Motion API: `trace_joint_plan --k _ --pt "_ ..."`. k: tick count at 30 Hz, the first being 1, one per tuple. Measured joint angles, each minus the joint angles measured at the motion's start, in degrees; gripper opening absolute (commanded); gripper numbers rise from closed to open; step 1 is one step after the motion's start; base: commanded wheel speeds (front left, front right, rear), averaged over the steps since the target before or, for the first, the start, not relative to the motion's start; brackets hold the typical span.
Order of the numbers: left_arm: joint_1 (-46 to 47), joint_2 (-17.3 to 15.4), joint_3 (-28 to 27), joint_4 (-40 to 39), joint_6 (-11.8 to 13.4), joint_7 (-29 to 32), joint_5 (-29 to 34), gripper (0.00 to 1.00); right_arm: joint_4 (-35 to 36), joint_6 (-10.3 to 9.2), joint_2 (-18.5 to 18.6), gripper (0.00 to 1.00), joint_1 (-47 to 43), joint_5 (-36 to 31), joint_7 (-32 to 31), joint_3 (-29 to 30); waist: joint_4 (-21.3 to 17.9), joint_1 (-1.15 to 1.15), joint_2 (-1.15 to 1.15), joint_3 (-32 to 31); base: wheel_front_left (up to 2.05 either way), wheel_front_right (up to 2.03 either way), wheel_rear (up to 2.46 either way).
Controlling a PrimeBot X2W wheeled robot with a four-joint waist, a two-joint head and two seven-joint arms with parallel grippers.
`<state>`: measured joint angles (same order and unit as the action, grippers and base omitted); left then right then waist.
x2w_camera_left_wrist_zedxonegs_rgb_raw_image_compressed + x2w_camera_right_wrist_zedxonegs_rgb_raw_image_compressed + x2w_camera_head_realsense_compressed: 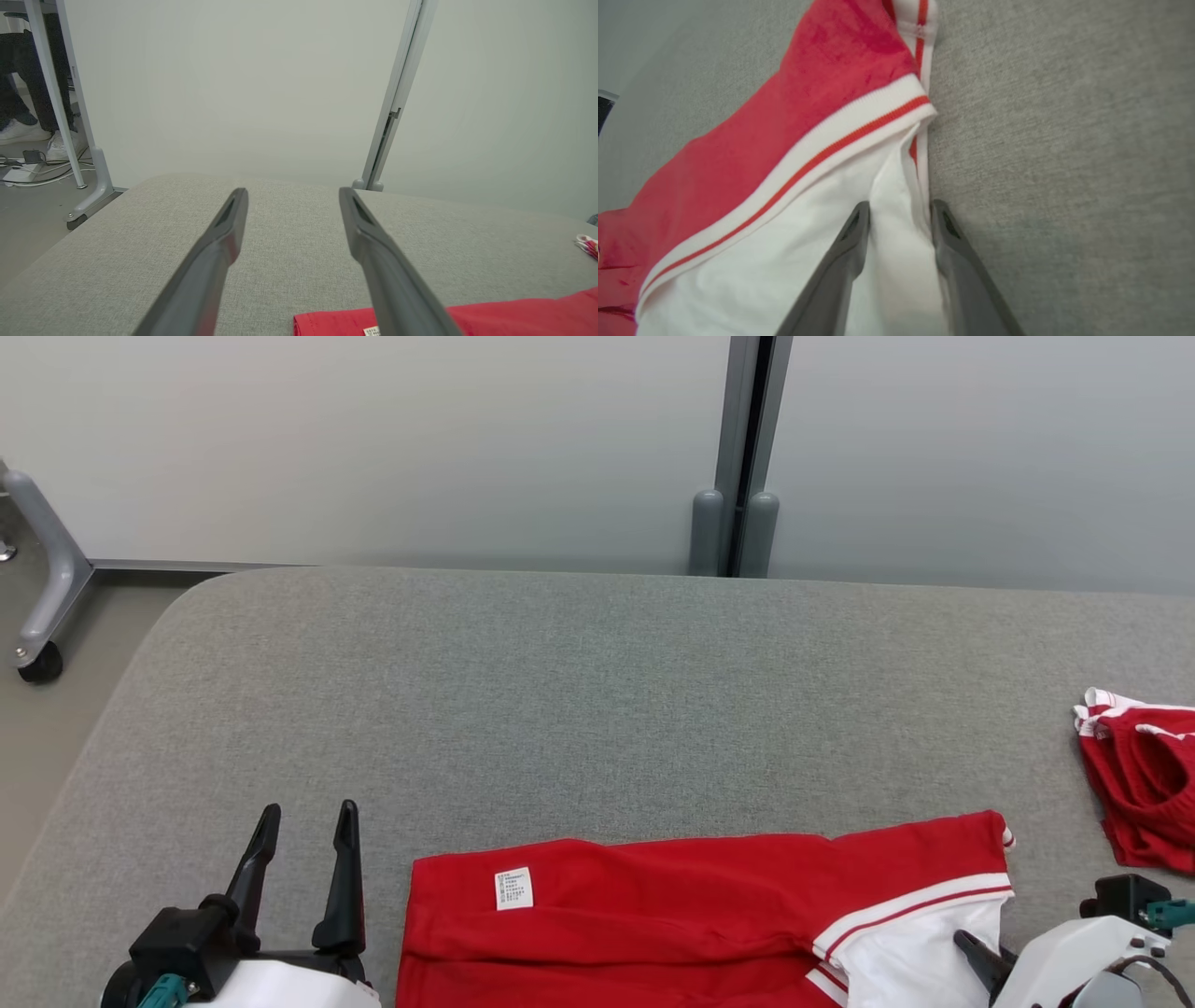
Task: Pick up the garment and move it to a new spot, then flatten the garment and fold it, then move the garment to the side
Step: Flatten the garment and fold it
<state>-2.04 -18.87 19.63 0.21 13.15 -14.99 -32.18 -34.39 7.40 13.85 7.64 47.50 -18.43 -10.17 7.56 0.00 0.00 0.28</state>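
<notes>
**Garment [653, 915] lying along the near edge of the table, right gripper at its white end**

Head view: a red garment lies flat at the near edge of the grey padded table [597, 691]. Its long axis runs left to right. A small white label [513, 889] sits near its left end. The right end is white cloth behind a white band with a thin red stripe. The left gripper [310, 812] hovers near the table's near left corner, just left of the garment, with its fingers spread and nothing between them. The right gripper [976, 957] reaches onto the white end. A second red-and-white garment [1139, 775] lies bunched at the right edge. Pale wall panels [373, 448] meet at a grey post [742, 457] behind the far edge.

Left wrist view: the left gripper [293, 192] is wide apart above bare table [289, 233]. The red garment [514, 312] lies low on the right. A person's dark legs [23, 93] stand beyond the table's left side.

Right wrist view: the right gripper [900, 207] has a finger on each side of a raised white fold of the garment [761, 154]. They do not pinch it yet. Grey table [1064, 163] lies bare beside it.
</notes>
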Motion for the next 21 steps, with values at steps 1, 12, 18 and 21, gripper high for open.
trace_joint_plan --k 1,12,18,21 --pt "0.0 0.2 0.0 0.4 -0.4 0.0 0.1 1.00 -0.1 0.00 -0.2 0.00 0.1 0.4 0.1 -0.3 0.2 0.00 0.00 -0.1 0.00 0.00 0.00" --pt "0.0 0.9 -0.6 0.8 -1.0 0.0 0.5 1.00 1.8 0.03 2.7 0.00 0.7 4.2 5.5 -0.3 -0.5 0.00 0.00 -0.5 0.00 0.00 0.00" --pt "-0.1 2.0 -0.7 0.7 -1.5 0.0 1.0 1.00 2.2 0.08 8.7 0.00 1.4 3.3 7.6 0.8 -1.6 0.00 0.00 0.1 0.00 0.00 0.00" --pt "-0.1 2.8 -0.7 0.8 -1.9 0.0 1.5 1.00 2.7 0.08 10.8 0.00 1.8 3.1 8.1 1.7 -1.9 0.00 0.00 0.5 0.00 0.00 0.00"
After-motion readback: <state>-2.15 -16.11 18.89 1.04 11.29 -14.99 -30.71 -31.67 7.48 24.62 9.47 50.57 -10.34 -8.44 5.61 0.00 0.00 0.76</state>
